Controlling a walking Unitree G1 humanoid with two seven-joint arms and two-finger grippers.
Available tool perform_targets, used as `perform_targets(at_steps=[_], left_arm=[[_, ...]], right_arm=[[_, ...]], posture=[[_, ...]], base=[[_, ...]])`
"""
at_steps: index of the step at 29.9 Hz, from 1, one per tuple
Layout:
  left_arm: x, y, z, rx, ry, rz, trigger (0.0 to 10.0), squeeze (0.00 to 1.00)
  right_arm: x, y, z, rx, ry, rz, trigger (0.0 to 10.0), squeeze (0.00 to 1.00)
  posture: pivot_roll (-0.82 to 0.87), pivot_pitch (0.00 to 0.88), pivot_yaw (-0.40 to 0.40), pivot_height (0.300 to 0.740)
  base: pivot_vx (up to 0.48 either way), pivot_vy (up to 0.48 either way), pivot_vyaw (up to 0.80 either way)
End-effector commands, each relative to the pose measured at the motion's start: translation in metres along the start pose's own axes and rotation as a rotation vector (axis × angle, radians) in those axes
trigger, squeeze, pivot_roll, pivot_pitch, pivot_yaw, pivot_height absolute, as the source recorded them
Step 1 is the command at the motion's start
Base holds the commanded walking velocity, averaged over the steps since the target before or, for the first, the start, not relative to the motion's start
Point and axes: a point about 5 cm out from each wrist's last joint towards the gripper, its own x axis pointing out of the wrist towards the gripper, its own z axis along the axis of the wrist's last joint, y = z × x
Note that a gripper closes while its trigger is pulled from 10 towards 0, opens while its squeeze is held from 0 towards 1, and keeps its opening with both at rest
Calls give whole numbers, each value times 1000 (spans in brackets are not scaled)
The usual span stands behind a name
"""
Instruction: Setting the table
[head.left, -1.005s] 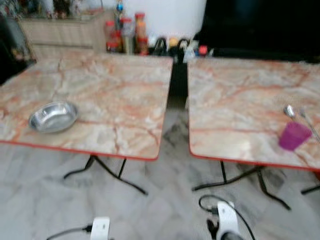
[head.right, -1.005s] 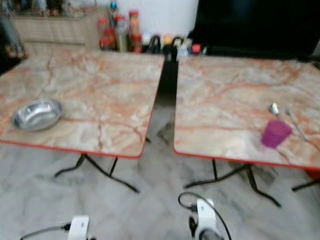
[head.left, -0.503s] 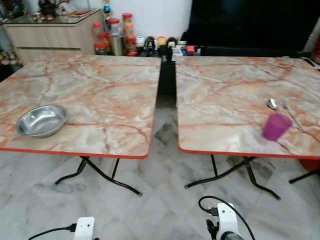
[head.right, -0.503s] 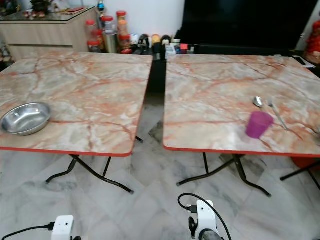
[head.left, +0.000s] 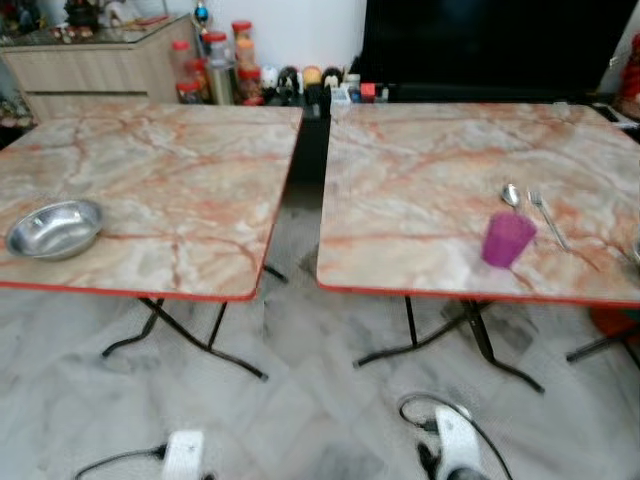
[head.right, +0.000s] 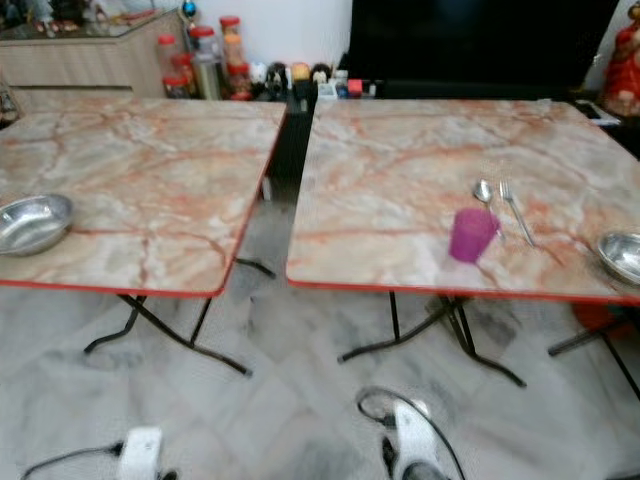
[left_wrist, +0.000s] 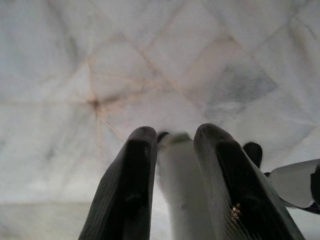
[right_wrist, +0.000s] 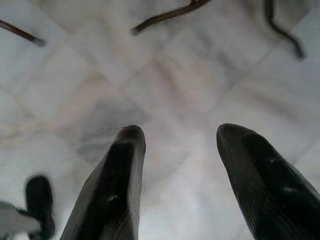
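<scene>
Bowl (head.left: 54, 228) sits near the front edge of the left table (head.left: 180, 170), well apart from the cup (head.left: 507, 239), spoon (head.left: 511, 194) and fork (head.left: 546, 217) on the right table (head.left: 430, 180). Both my arms hang over the floor. My left gripper (left_wrist: 175, 150) has its fingers slightly apart, empty; my right gripper (right_wrist: 175, 145) is spread wide. I judge my left arm nearer the bowl, which lies ahead and leftward.

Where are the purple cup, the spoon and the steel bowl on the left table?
purple cup (head.left: 507, 239), left eye view, middle of its side wall.
spoon (head.left: 511, 194), left eye view, on its bowl end.
steel bowl (head.left: 54, 228), left eye view, inside of its basin.
</scene>
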Motion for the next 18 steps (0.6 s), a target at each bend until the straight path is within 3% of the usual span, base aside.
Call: perform_targets(at_steps=[1,13,18], left_arm=[[-2,12,-2,-9,8,31,10000,0],[-2,13,-5,-11,20,33,10000,0],[-3,13,-5,-10,21,34,10000,0]], right_arm=[[1,11,3,7,0,27,10000,0],[1,12,3,-23,2,31,10000,0],[1,12,4,21,-6,22,10000,0]], posture=[[19,0,-19,732],[18,0,-22,732],[18,0,-22,732]], base=[[259,-356,0],[263,-354,0],[273,-352,0]])
